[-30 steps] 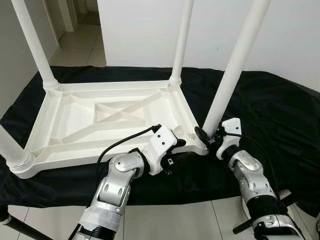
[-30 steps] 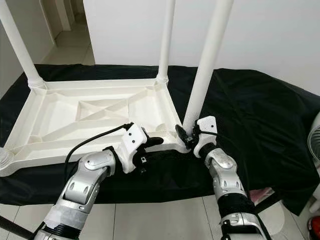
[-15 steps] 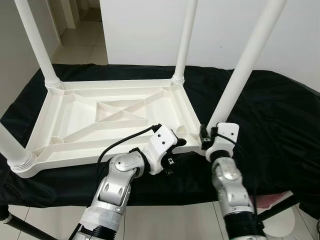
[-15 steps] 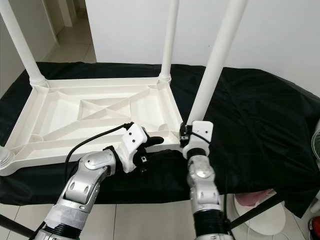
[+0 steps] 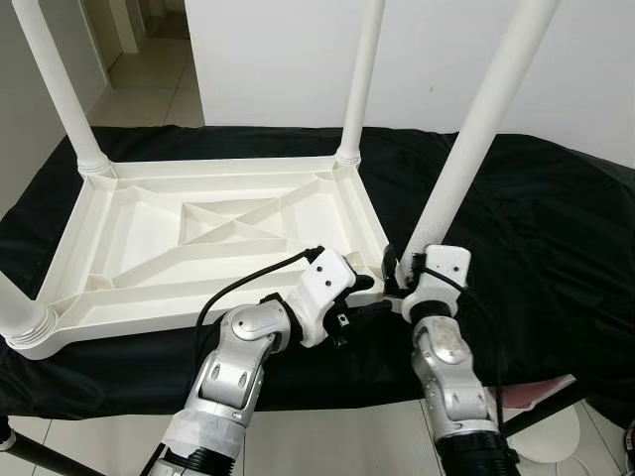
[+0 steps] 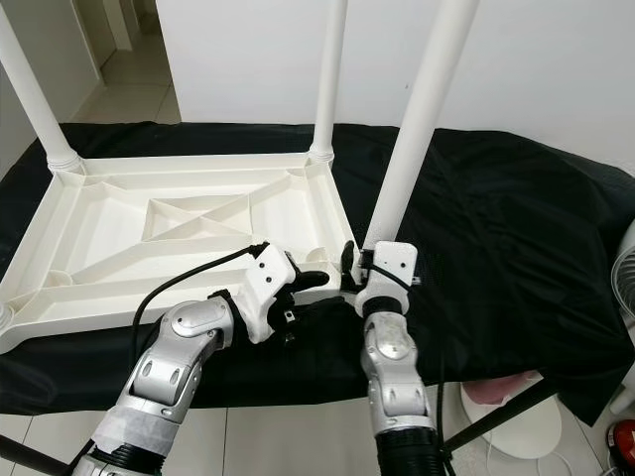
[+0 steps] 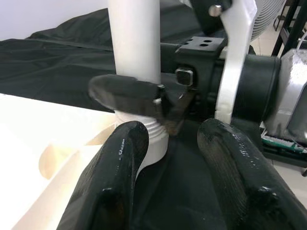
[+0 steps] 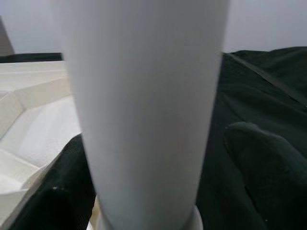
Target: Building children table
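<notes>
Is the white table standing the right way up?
No, the white table lies upside down on the black cloth, legs pointing up.

White plastic table [image 5: 198, 238], 4 white legs. Black cloth [image 5: 536, 228] beneath. Right gripper [image 5: 395, 280]: black fingers, white housing, silver arm; white leg [image 5: 466, 149] between them. Left gripper [image 5: 369, 295] coloured alike, black cable [image 5: 238, 288].

Head stereo pair looks down over the upturned table [image 5: 198, 238]; both wrist cameras sit close, sharing its near-right leg [image 8: 144, 110].
</notes>
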